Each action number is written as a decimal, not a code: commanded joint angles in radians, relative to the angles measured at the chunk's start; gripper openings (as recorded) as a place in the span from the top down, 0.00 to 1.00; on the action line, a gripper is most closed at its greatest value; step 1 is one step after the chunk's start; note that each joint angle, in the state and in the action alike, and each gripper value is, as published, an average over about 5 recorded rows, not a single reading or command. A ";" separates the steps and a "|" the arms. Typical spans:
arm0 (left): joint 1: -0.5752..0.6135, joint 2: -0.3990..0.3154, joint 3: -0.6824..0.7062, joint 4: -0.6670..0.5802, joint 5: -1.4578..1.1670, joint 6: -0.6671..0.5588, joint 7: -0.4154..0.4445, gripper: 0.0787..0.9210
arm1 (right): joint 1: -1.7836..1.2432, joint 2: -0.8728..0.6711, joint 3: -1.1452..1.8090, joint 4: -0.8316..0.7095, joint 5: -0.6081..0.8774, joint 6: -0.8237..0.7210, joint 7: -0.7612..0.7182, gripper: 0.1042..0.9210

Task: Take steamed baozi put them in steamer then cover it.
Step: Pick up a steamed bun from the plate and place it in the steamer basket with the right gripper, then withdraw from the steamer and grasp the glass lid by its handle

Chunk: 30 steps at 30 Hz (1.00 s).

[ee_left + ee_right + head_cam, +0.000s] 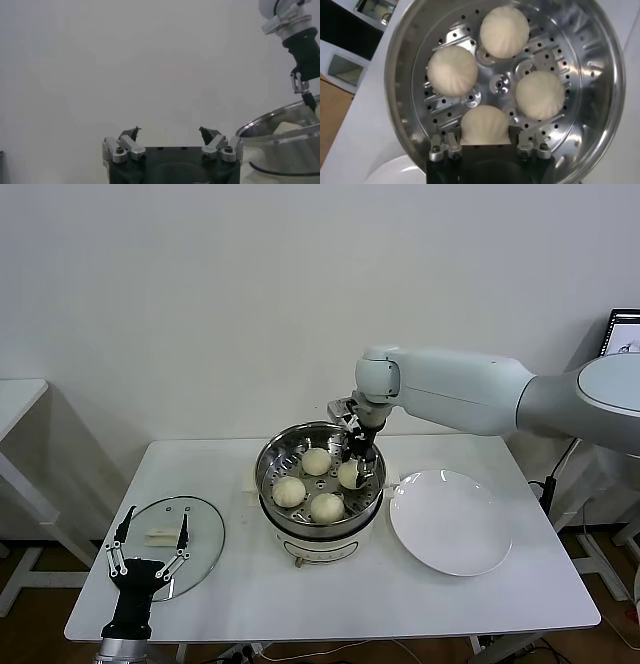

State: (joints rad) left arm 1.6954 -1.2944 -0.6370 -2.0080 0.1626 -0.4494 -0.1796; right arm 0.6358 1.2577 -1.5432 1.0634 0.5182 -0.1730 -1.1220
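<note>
Four steamed baozi [327, 507] sit in the steamer [272, 452] now, all on the hole-dotted tray, one per quadrant around the centre knob. We see the right gripper [357, 463] down inside the pot, its fingers straddling the bun on the plate side; whether it's clamped or let go, we honestly can't tell. One white plate [450, 522] lies just beside the pot. One cover [203, 536] rests flat on the table's [400, 594] left end, and the left gripper [150, 556] hovers over it, fingers spread wide.
</note>
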 commanded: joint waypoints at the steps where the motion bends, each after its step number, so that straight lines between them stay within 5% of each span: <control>1: 0.002 0.000 -0.001 0.003 0.001 0.000 0.000 0.12 | -0.017 0.000 0.002 0.000 -0.018 0.000 0.029 0.28; 8: 0.001 0.002 -0.005 -0.001 0.001 0.003 0.000 0.12 | 0.017 -0.059 0.037 0.056 -0.029 0.005 0.021 0.13; 16: -0.011 0.005 -0.001 0.006 0.028 0.007 -0.005 0.12 | 0.067 -0.241 0.163 0.225 0.013 0.058 0.063 0.12; 19: -0.022 0.012 -0.004 0.014 0.075 0.021 -0.026 0.12 | 0.059 -0.352 0.218 0.316 0.084 0.116 0.265 0.12; 25: -0.052 0.038 -0.009 0.003 0.200 0.130 -0.114 0.12 | -0.085 -0.579 0.316 0.463 0.155 0.281 0.997 0.12; 30: -0.075 0.050 -0.013 -0.001 0.243 0.219 -0.160 0.12 | -0.382 -0.669 0.613 0.486 0.159 0.402 1.347 0.12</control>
State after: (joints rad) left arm 1.6547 -1.2656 -0.6471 -2.0052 0.2763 -0.3783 -0.2446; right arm 0.5943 0.8668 -1.2986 1.3845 0.6086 0.0054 -0.6330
